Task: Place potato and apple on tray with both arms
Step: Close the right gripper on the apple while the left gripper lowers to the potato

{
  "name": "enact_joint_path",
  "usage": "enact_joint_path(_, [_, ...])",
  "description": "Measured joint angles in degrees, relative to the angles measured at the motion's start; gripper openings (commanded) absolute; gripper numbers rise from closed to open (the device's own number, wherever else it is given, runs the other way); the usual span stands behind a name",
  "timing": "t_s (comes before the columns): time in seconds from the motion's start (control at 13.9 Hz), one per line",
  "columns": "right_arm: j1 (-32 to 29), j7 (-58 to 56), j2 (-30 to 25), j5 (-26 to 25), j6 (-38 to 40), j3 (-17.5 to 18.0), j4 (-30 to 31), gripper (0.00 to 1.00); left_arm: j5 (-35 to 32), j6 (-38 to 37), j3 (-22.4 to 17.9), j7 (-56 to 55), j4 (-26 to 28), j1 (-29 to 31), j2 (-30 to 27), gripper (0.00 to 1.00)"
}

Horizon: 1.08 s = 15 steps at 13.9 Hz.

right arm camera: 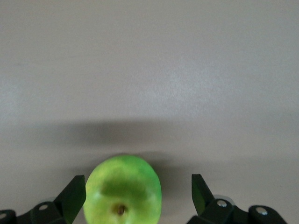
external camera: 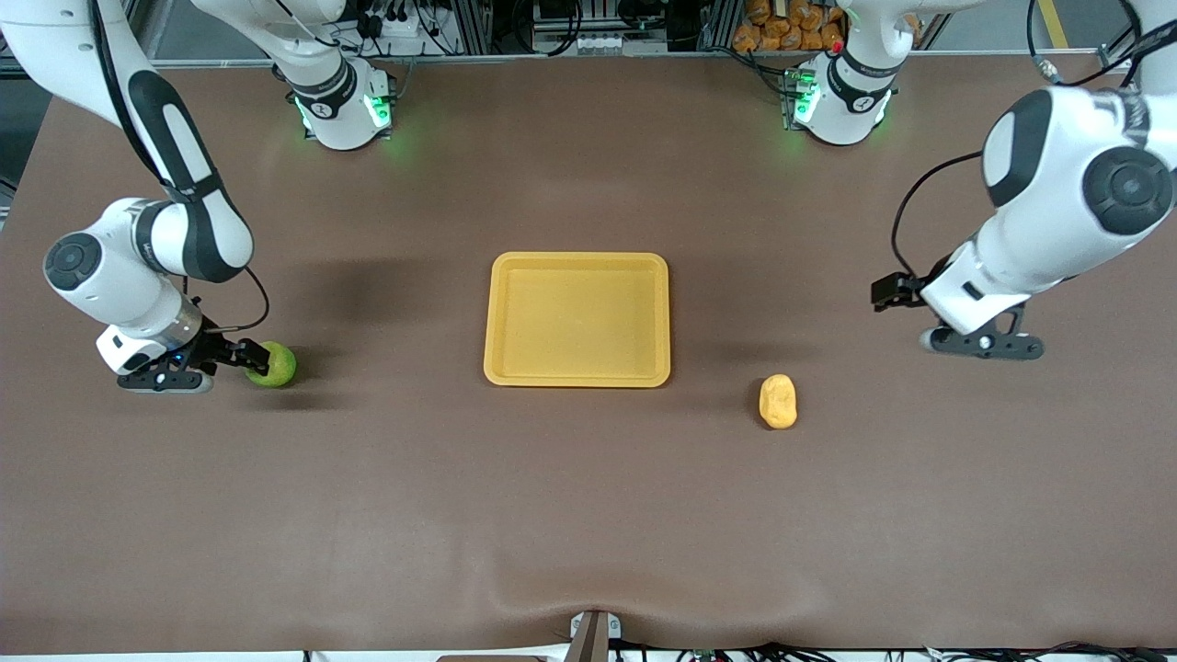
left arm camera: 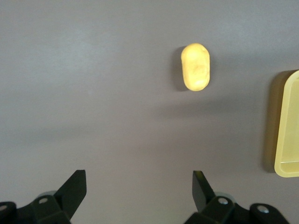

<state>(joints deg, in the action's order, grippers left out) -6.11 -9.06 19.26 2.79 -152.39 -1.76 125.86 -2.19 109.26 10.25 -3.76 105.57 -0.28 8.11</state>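
Potato (external camera: pixel 778 401) lies on the brown bench (external camera: pixel 588 515), nearest the front camera of the task things, toward the left arm's end, just off the tray's near corner but not touching it. Long axis runs roughly near to far. In the left wrist view the potato (left arm camera: pixel 195 66) sits well ahead of the fingers (left arm camera: pixel 74 189), with the tray edge (left arm camera: pixel 286 126) beside it.

Apple (external camera: pixel 272 364) on the bench toward the right arm's end, slightly farther from the camera than the potato, well apart from the tray. Right claw (external camera: pixel 250 360) is low at the apple, fingers apart and straddling it; right wrist view shows the apple (right arm camera: pixel 124 190) between the open fingers (right arm camera: pixel 74 196), close to one, clear gap to the other, stem dimple up. Not clamped.

Left claw (external camera: pixel 984 342) hangs over bare bench toward the left arm's end, well apart from the potato, fingers apart, holding nothing.

Tray (external camera: pixel 577 265) at mid bench, farthest of the three, flat, nothing in it.
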Motion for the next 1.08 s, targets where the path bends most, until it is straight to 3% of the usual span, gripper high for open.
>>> enact_joint_path(0.5, [0.0, 0.2, 3.5, 4.9, -2.3, 0.4, -0.7, 1.0, 0.0, 11.4, 0.2, -7.5, 0.1, -3.0, 8.8, 1.0])
enact_joint_path(1.08, [0.0, 0.2, 5.3, 5.0, -1.7, 0.4, -0.7, 1.0, 0.0, 20.5, 0.2, -13.5, 0.1, -4.8, 17.2, 0.97])
